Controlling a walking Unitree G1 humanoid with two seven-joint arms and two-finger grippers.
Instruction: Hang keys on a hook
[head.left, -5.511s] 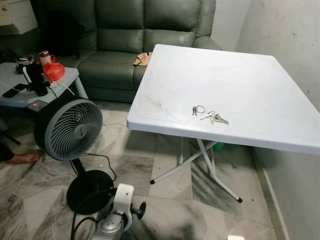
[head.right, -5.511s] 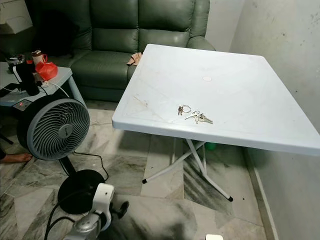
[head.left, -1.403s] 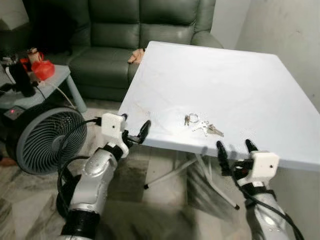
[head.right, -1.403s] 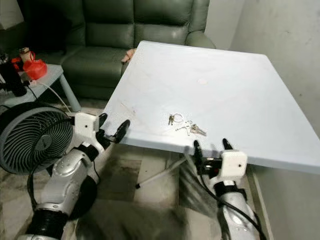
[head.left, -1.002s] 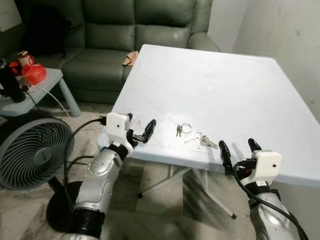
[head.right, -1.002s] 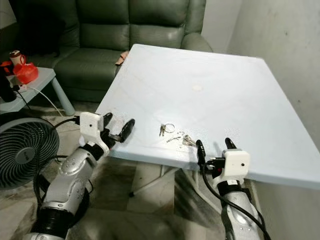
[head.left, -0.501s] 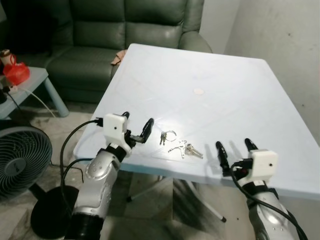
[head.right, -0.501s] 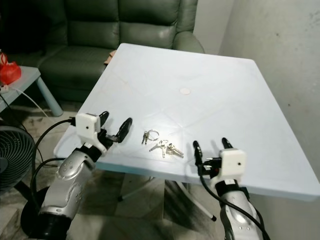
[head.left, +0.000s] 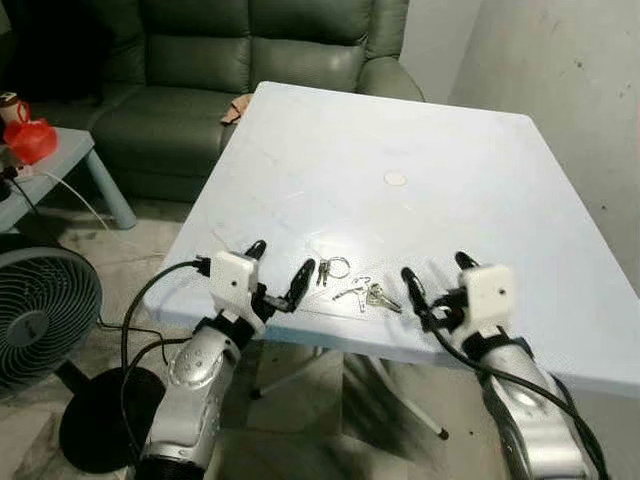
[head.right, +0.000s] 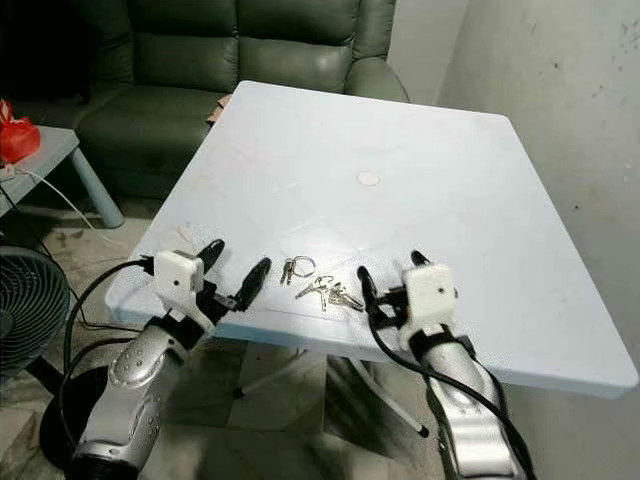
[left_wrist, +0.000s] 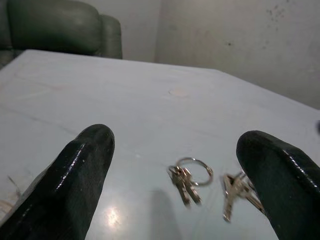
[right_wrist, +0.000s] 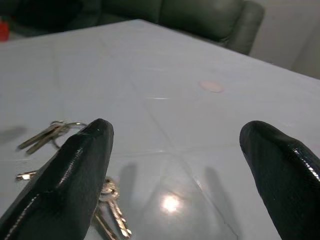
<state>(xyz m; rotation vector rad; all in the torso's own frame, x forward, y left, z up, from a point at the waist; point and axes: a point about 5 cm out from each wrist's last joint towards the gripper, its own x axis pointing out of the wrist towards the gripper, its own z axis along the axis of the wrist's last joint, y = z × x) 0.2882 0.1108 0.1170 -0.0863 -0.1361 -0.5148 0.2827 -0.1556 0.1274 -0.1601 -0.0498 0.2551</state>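
Keys (head.left: 352, 291): lying loose on white table (head.left: 480, 200), ungrasped. Left gripper (head.left: 276, 277), right gripper (head.left: 437, 279): both spread apart, flanking keys. Pickup and hanging remaining; hook unseen.

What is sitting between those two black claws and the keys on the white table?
Nothing visible. The keys lie alone on the white table, with the open left gripper and open right gripper on either side, bare tabletop between.

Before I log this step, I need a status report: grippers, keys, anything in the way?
Left gripper open, right gripper open, either side of keys. Keys flat on table, untouched. Nothing in the way.
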